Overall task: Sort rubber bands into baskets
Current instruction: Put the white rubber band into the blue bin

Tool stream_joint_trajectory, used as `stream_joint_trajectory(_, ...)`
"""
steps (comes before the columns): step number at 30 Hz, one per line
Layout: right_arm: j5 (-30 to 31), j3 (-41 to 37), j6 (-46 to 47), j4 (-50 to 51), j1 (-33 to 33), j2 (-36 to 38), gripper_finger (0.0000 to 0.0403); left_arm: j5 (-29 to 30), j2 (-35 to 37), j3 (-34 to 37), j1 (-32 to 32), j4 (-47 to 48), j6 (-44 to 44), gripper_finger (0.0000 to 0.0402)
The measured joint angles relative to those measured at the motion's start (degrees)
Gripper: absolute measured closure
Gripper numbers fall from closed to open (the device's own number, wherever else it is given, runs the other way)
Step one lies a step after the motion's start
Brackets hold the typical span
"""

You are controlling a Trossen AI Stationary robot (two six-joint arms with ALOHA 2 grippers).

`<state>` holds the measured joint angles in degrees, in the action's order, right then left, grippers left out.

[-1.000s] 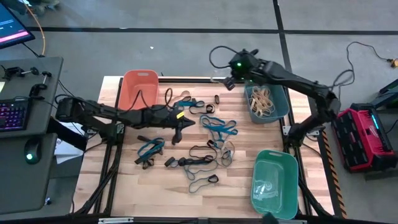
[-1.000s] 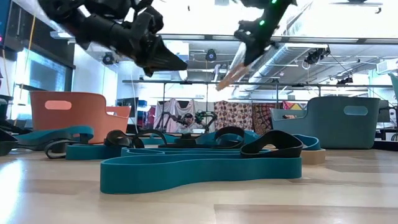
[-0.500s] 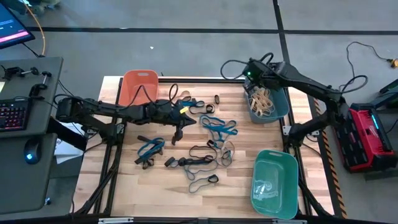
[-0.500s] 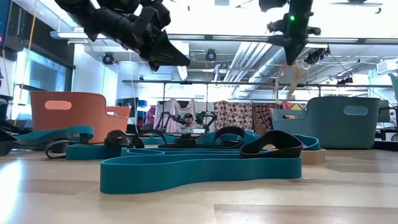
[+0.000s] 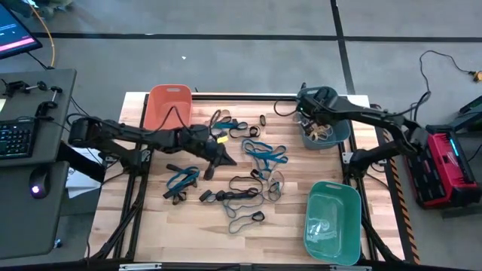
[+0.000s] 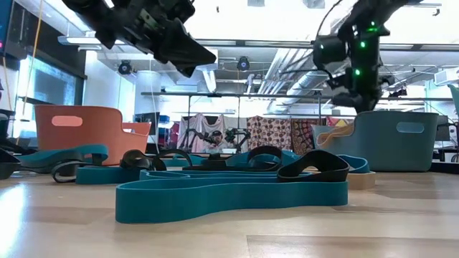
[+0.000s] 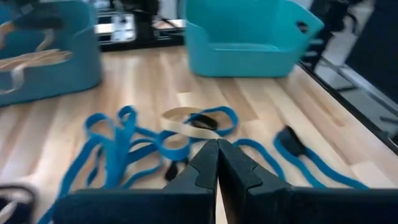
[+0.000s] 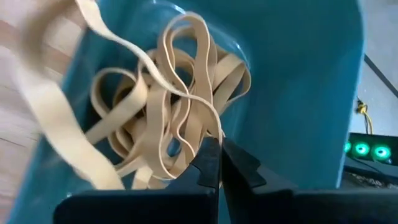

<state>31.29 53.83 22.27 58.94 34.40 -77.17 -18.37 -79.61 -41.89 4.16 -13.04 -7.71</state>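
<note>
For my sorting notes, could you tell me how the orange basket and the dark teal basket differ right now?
The orange basket looks empty; the dark teal basket holds tan rubber bands. The orange basket has no pincer over it; the right pincer is over the teal one. Both are rounded tubs at the table's far edge.

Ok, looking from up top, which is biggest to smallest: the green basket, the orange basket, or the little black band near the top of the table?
1. Green basket, largest.
2. Orange basket, somewhat smaller, though the left arm covers part of it.
3. Little black band, by far the smallest.
</note>
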Motion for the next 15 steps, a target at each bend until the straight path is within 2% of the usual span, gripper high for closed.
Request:
stream_joint_trajectory(7,-0.1,-1.8,-0.3,-1.3,0.5,0.0,0.0403,3.1,-2.7,0.0,-4.9,-4.0,-2.0,0.0401)
stream_joint_trajectory(15,-4.0,-1.2,-2.9,-2.6,0.5,0.0,0.0402,3.7,-4.3,0.0,-5.5,-4.8,-0.6,0.0401)
